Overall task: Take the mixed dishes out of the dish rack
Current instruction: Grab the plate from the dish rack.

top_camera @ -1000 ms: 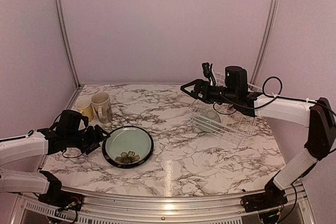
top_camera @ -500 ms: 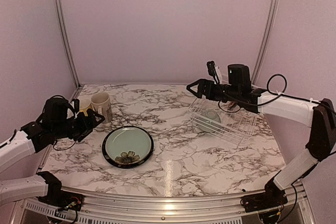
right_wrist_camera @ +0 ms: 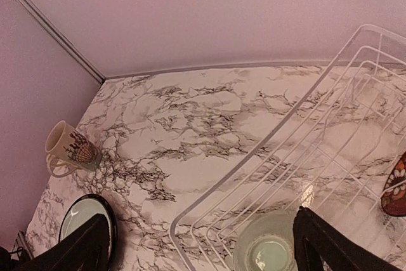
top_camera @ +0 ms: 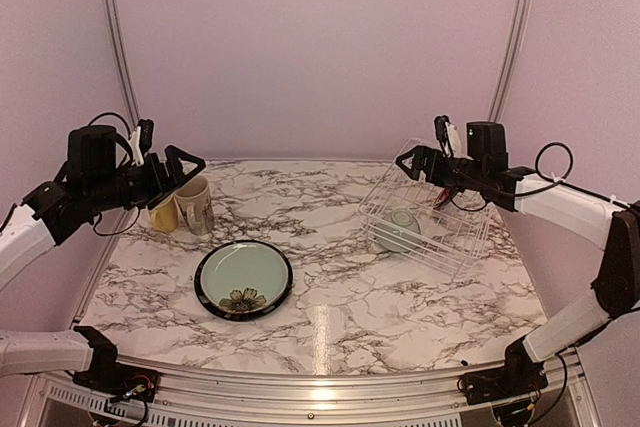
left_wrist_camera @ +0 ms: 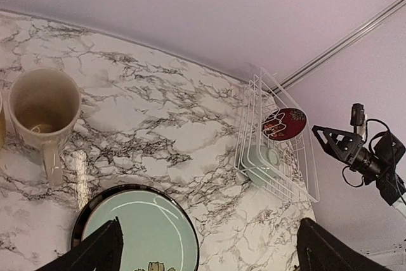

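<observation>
Top view first: the dish rack (top_camera: 420, 247) is a white wire-grid box with raised sides, sitting on the right half of the marble worktop (top_camera: 330, 317), and one small pale-green bowl (top_camera: 400, 227) is inside it at the end nearer the middle. Out on the left there's one green plate (top_camera: 243, 279) lying flat, black rim with a flower painted near its front edge. Behind it are two mugs just beside each other, a taller cream mug (top_camera: 195, 205) with a print and a small yellow mug (top_camera: 163, 215). The left fingers (top_camera: 188, 169) hang up in the air over the mugs, spread apart and holding nothing. The right fingers (top_camera: 405, 165) hover over the back of the rack, also spread and empty. Left wrist view: both finger tips sit way out in the bottom corners, so wide open. It looks down on the cream mug (left_wrist_camera: 43, 109), part of the green plate, and the rack across the worktop with the bowl plus one red plate (left_wrist_camera: 284, 123) standing on edge inside. Right wrist view: fingers again spread to the corners, the rack's wires right below with the bowl (right_wrist_camera: 266, 255) between them. The red plate is just peeking in at the right edge, and the cream mug and green plate are far off left.
</observation>
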Controlling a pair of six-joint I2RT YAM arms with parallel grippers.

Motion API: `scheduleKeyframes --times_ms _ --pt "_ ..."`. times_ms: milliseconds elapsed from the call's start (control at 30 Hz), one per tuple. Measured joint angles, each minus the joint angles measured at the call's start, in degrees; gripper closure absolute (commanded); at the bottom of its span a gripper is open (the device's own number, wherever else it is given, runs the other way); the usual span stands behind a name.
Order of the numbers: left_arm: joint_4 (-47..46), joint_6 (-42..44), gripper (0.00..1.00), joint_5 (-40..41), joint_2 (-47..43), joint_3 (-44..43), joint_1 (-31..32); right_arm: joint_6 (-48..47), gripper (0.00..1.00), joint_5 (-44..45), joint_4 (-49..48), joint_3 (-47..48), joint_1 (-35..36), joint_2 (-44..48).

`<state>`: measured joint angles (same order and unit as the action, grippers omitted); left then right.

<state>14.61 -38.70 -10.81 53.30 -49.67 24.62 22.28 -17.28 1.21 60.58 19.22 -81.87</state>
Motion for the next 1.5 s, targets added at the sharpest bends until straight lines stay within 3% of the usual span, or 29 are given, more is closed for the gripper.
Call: scheduleKeyframes --times_ms 233,500,667,900,1200,1300,1367,1500 --pt "-1.0 8.2 0.02 -1.4 10.2 -18.3 0.0 0.7 0.02 6.1 4.9 -1.4 -4.4 2.4" --pt "-2.4 16.6 0.02 -1.0 22.6 -28.8 0.0 8.1 0.02 26.1 15.5 2.6 -7.2 -1.3" --pt "-3.0 22.6 0.02 1.3 27.0 -28.3 0.0 12.5 0.04 32.8 20.1 8.9 -7.6 -7.6" --pt "-4.3 26.2 0.02 3.3 26.4 -22.1 0.0 15.3 0.05 35.9 22.6 16.5 -8.9 -15.8" --pt "-6.2 26.7 0.02 3.4 23.1 -20.2 0.0 19.6 0.11 33.4 23.4 21.3 -11.9 -23.4" --pt "-6.6 27.0 0.02 3.4 22.7 -20.2 0.0 20.8 0.19 32.6 23.3 21.3 -13.2 -24.7" --pt "-6.6 27.0 0.01 3.4 22.6 -20.2 0.0 21.0 0.36 32.5 23.3 21.3 -13.8 -25.2" --pt "-6.6 26.9 0.01 3.4 22.3 -20.2 0.0 21.6 0.41 31.8 23.3 21.5 -13.9 -26.1"
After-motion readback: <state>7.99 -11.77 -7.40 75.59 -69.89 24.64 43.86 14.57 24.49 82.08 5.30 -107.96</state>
